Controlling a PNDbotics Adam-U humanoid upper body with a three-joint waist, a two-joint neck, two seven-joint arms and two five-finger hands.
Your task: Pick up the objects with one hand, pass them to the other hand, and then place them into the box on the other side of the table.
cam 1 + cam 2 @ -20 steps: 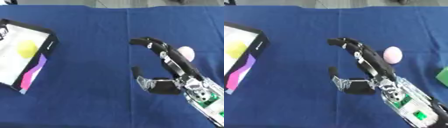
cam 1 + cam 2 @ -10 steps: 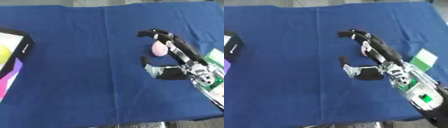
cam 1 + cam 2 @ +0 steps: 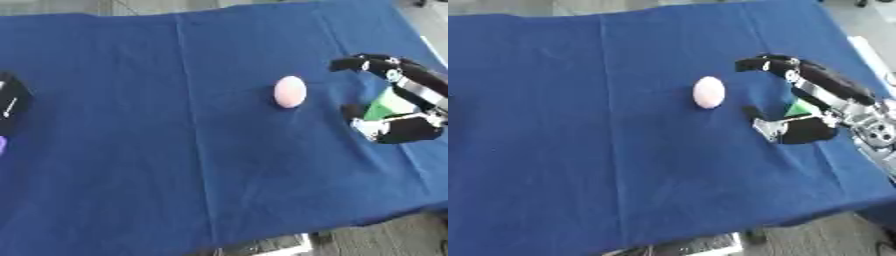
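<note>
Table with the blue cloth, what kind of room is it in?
Probably a robot test room or lab. A table under a blue cloth holds a pink ball, a green block and, at the left edge, a black tray, the robot's right hand reaches over the block, and bare grey floor shows below.

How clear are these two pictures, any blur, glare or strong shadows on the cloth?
Left eye view: soft all over, the right hand smeared at its edges, the pink ball fuzzy; light is even, with no glare on the blue cloth. Right eye view: the same softness; only a faint shadow lies under the ball, and the green object behind the hand is a blurred patch.
</note>
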